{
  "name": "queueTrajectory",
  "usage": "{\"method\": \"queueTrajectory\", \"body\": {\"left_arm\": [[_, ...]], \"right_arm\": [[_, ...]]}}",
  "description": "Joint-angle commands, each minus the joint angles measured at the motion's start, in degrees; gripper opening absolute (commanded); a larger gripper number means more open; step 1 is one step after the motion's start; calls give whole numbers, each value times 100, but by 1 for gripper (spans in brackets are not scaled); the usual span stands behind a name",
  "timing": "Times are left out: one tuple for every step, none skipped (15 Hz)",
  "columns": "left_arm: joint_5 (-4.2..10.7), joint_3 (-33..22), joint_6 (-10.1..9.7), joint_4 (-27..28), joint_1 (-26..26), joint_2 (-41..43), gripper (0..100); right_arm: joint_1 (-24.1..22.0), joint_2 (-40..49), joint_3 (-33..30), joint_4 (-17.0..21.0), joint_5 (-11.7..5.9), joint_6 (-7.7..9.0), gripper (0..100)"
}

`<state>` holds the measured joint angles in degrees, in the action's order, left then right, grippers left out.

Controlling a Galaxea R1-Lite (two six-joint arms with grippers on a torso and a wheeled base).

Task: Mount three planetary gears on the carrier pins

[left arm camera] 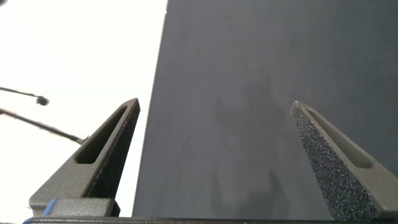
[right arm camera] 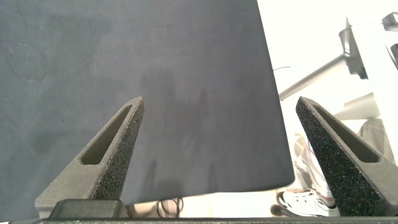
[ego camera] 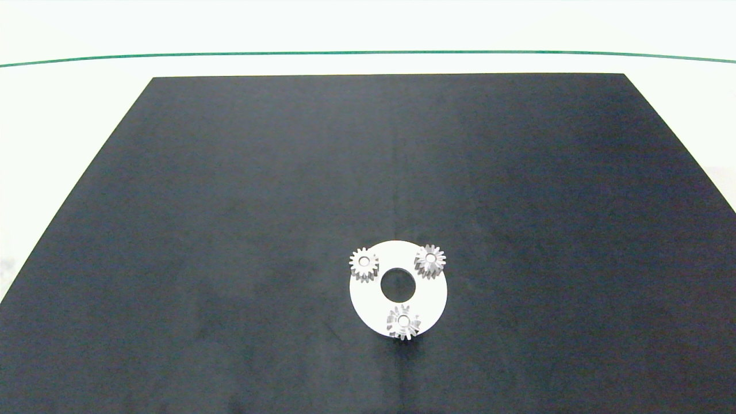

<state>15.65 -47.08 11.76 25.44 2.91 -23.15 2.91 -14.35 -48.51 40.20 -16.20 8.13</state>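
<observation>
Left gripper [left arm camera: 214, 109] spread over mat edge | right gripper [right arm camera: 219, 106] spread over mat [ego camera: 230, 201] edge | three gears [ego camera: 364, 264] seated on disc [ego camera: 368, 305] pins, mat centre

- I count three planetary gears: one [ego camera: 364, 264], a second [ego camera: 430, 260], a third [ego camera: 403, 322].
- Three carrier pins, one pale tip in each gear's hole [ego camera: 363, 260].
- One white disc [ego camera: 428, 296].
- One black mat [ego camera: 230, 201].
- My two grippers: left [left arm camera: 216, 107], right [right arm camera: 219, 104], two fingers each.
</observation>
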Motion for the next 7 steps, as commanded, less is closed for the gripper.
{"method": "queueTrajectory", "body": {"left_arm": [[-18, 981, -34, 400, -212, 2166, 100], [-10, 1236, -78, 470, -265, 2315, 100], [-10, 1386, -491, 506, -265, 2306, 100], [-62, 1430, -640, 506, -265, 2306, 100], [-414, 1711, -658, 479, -265, 2306, 100], [-924, 2168, -684, 207, -283, 2306, 100], [-1108, 2643, -755, -285, -283, 2306, 100]], "right_arm": [[-309, 1426, 579, 181, 302, -48, 100], [-309, 1435, 649, 181, 328, -84, 100], [-300, 1426, 843, 146, 328, -110, 100], [-300, 1435, 1054, 84, 346, -119, 100], [-300, 1435, 1353, -144, 416, -119, 100], [-300, 1435, 1898, -681, 592, -110, 100], [-309, 1435, 2495, -1393, 715, -110, 100]]}}
